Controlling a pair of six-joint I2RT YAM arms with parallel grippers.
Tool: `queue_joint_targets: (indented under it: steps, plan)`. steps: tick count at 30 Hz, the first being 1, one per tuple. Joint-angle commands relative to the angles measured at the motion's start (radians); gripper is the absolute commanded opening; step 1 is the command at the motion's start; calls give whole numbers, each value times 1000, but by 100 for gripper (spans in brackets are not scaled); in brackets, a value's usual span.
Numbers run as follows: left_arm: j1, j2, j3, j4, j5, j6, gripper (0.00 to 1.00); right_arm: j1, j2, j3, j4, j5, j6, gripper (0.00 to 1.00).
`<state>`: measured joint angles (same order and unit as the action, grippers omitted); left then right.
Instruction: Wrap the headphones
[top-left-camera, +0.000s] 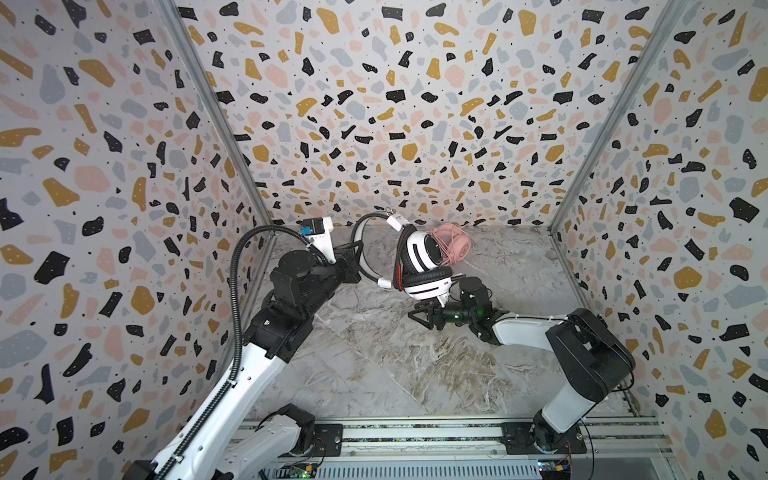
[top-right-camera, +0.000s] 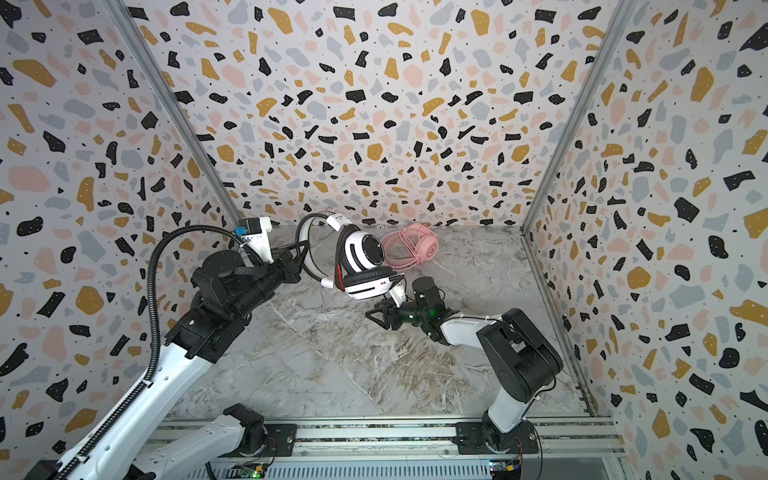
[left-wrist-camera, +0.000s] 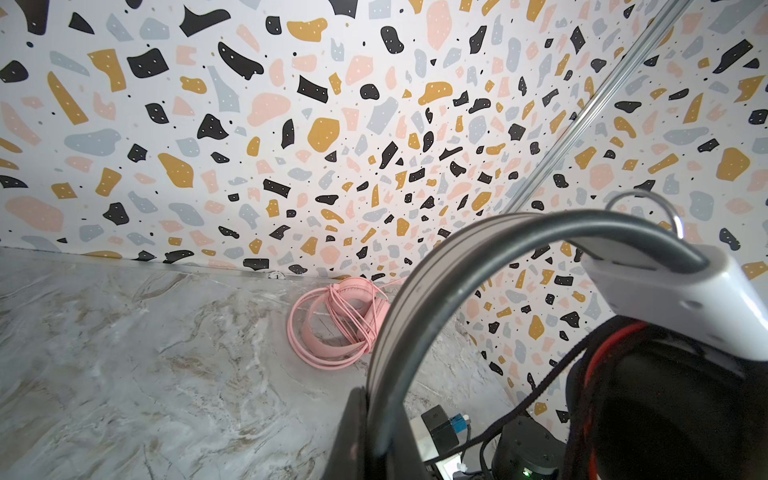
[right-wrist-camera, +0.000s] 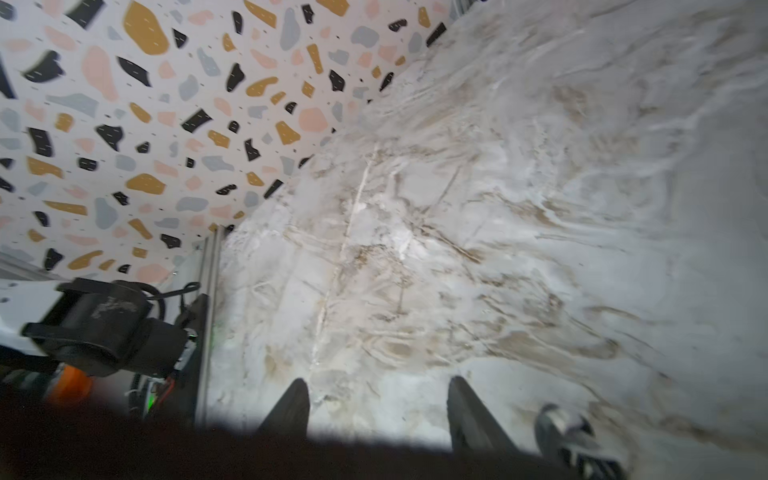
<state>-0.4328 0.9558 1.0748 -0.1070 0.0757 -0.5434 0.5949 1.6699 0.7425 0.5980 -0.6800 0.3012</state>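
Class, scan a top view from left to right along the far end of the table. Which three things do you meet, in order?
left end effector, shut on the white headband → white headphones → pink headphones

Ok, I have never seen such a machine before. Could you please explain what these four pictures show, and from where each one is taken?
You see two robot arms at a marble table, each ending in a two-fingered gripper. Two pictures look down from one camera head above. The other two come from small cameras on the arms' wrists. The left gripper is shut on the band of the white headset and holds it by that band, which its wrist view shows close up. The right gripper is open and holds nothing. The pink headset lies at the back of the table, with its cable looped around it.
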Motion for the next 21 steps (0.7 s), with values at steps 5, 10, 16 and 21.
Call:
queue_joint_targets:
  steps: [5,10,16,21]
  plan:
    - [5,-18,-9,149,42,-66,0,-4,-62,-2,-66,112,-97,55]
    - [4,-10,6,142,44,-66,0,-4,-102,-50,0,99,-69,55]
    - [5,-9,-3,164,63,-88,0,-3,-60,-35,24,76,-55,56]
    - [4,-12,-8,158,68,-86,0,19,-17,-10,68,14,-50,58]
